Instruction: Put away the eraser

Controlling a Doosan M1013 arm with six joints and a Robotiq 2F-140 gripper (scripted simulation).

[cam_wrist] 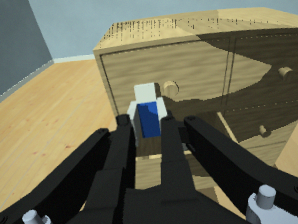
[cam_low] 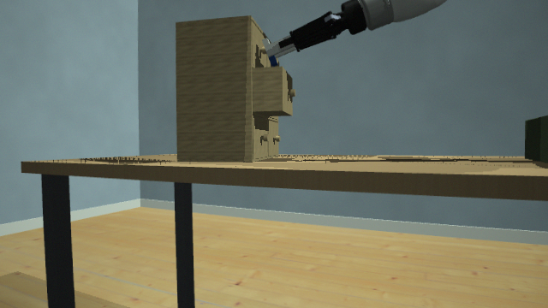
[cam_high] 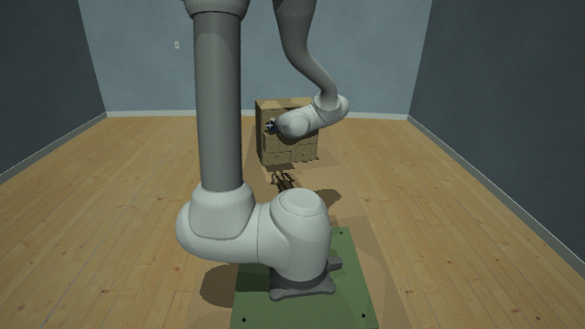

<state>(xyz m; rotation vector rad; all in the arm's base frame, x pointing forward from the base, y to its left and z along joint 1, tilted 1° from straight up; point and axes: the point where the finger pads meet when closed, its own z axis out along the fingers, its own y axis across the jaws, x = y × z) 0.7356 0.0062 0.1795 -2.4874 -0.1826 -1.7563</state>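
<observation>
Top, jaws: at the chest (cam_high: 260,132) (cam_low: 213,90) (cam_wrist: 107,42) front, mostly behind the wrist; grip unreadable here.
Top, hidden: drawer contents; arm covers the chest's right half.
Exterior, eraser: blue end (cam_low: 273,61) (cam_wrist: 149,120) just above the open drawer (cam_low: 269,91), close to the upper front.
Exterior, risk: pushing farther in could press eraser or fingertips on the upper drawer front and shift the chest.
Exterior, hidden: drawer interior, behind its side wall.
Wrist, jaws (cam_low: 278,49): narrow, closed on the white-and-blue eraser.
Wrist, risk: released too near the front edge, eraser may catch on the rim or drop to the worktop (cam_low: 342,177).
Wrist, hidden: stored eraser not made out; fingers block the drawer's near part.
</observation>
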